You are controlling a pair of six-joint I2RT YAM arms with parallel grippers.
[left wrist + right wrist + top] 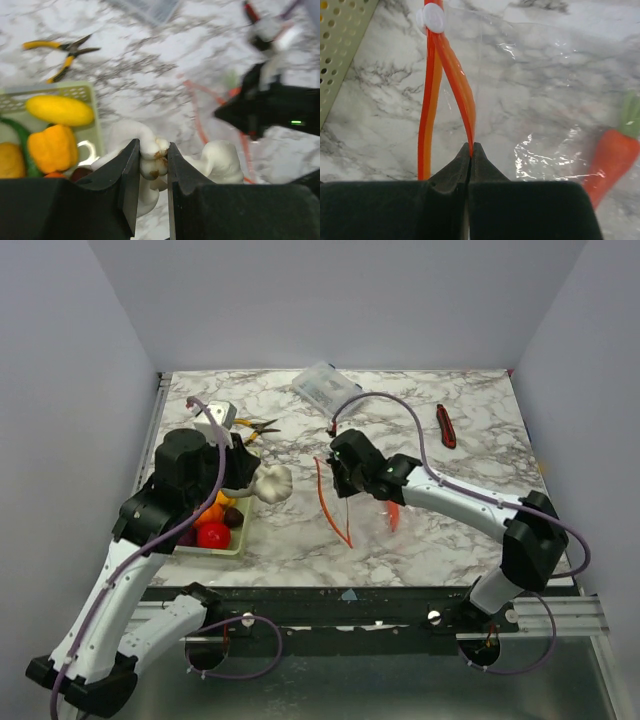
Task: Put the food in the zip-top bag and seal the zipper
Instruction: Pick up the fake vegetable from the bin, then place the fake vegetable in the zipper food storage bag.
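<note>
- Marbled desk [460, 540], boxed in by plain grey walls, is carrying everything. The step in hand looks to be loading the food, with sealing not yet begun.
- At the far left, the pale green basket [212, 551] is holding the food waiting its turn, a red tomato [213, 534] among it.
- Just right of the basket, the left end effector [150, 150] is gripping the white garlic [274, 481]. Its jaws are parted only narrowly and are pressing on the stem end, and the garlic seems to be hanging clear of the desk.
- Mid-desk, the zip-top bag [368, 518] is lying flat with its mouth facing left, toward the garlic. The zipper [462, 95] is standing apart in two red-orange strands, so the mouth is gaping.
- The right end effector [470, 150] is pinching one strand of the zipper with its jaws fully closed, apparently holding that lip up.
- Further right, the orange carrot [612, 160] is lying under the clear film, apparently already inside the bag.
- Next, the left arm is likely going to carry the garlic rightward into the gap between the strands and let go well inside. The right arm needs to be holding the lip high meanwhile.
- The opening looks slim for so bulky a piece, so the garlic could catch the lip or shove the floppy bag along.
</note>
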